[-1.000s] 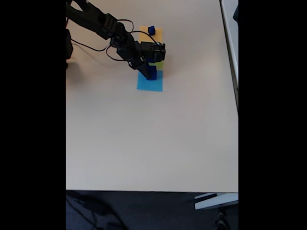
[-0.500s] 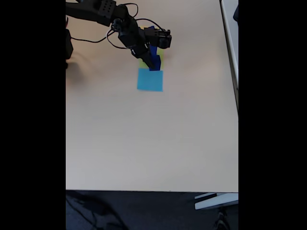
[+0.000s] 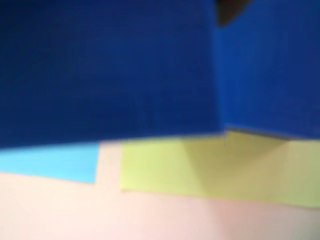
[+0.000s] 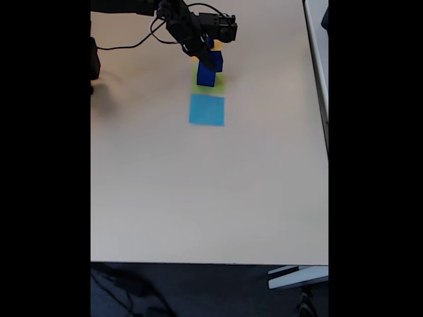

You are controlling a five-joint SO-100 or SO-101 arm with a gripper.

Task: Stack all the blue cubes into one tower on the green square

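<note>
Since a second ago, arm and carried cube have shifted off the light-blue paper square (image 4: 206, 109) up to the green square (image 4: 210, 84); light-blue sheet now bare.

Wrist view: two navy faces close to the lens, blurred. Large blue cube (image 3: 105, 70) takes the left and centre, a second navy face (image 3: 270, 65) to its right, a vertical seam between them. Whether these are two cubes or two sides of one, cannot tell. Below them lime-green paper (image 3: 200, 170), shadowed under the blue; light-blue paper corner (image 3: 50, 160) to the lower left, a strip of pale tabletop (image 3: 150, 220) between the sheets. Surfaces matte, edges blurred, paper flat.

Fixed view: gripper (image 4: 210, 58) pinching a navy cube (image 4: 216, 61) from above; another navy cube (image 4: 206, 75) just below it, on the green square. Contact between the two not resolvable. Orange-yellow paper (image 4: 217, 44) barely peeks beyond the gripper. Light-blue square lies on the near side, well clear.

Judgement: placing step. Do it well by squaring the held cube's edges to the lower one, centring, lowering until faces meet, then spreading the jaws slowly and lifting straight up; smooth hard faces could slide if nudged sideways.
</note>
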